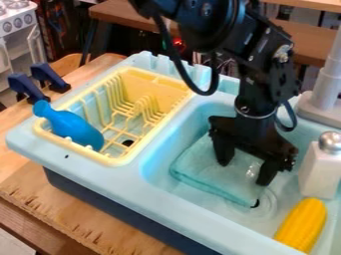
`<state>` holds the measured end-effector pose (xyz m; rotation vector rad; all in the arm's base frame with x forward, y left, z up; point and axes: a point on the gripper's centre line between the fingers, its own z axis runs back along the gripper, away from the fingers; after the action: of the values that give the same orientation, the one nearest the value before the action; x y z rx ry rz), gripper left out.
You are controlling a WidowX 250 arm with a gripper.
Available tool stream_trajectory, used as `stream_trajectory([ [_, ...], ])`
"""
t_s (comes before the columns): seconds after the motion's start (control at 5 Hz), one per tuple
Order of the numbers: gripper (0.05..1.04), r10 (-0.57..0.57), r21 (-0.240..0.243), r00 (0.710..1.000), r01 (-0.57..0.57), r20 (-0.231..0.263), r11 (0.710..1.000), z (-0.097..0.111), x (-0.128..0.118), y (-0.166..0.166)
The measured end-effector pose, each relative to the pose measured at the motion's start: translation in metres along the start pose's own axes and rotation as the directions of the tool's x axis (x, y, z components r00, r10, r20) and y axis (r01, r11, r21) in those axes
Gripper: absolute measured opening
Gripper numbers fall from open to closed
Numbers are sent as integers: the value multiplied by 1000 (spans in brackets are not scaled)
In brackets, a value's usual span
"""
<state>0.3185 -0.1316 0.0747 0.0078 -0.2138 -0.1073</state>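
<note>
- At the far left, I see a blue bottle (72,128) lying tilted in the yellow rack (112,160), neck over its rim; a knock there could roll it out.
- Mid-right, a folded teal cloth (205,173) lies in the basin of the toy sink (148,193), reaching toward the drain.
- My tool (246,167) hangs over that cloth, spread wide with nothing pinched. I can't tell if the tips touch it. Too shallow a grip could slide off the soft folds; too deep could press into the basin floor.
- Further right, a white bottle (318,172) stands upright near the tool; a sideways swing could topple it.
- Below it, yellow corn (303,225) leans in the basin; that falling bottle could shove it.
</note>
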Motion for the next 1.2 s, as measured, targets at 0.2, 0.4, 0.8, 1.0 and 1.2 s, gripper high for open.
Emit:
stream_trajectory([
  [0.2,1001,64,-36,996,-66,-60,997,5,-35,2],
  [0.4,1001,114,-44,987,-120,-114,992,8,-62,12],
  [0.8,1001,98,-47,982,-107,-163,993,16,-88,9],
  [1.0,1001,100,-47,981,-109,-163,993,17,-89,10],
  [1.2,1001,109,-40,981,-117,-159,992,24,-87,18],
])
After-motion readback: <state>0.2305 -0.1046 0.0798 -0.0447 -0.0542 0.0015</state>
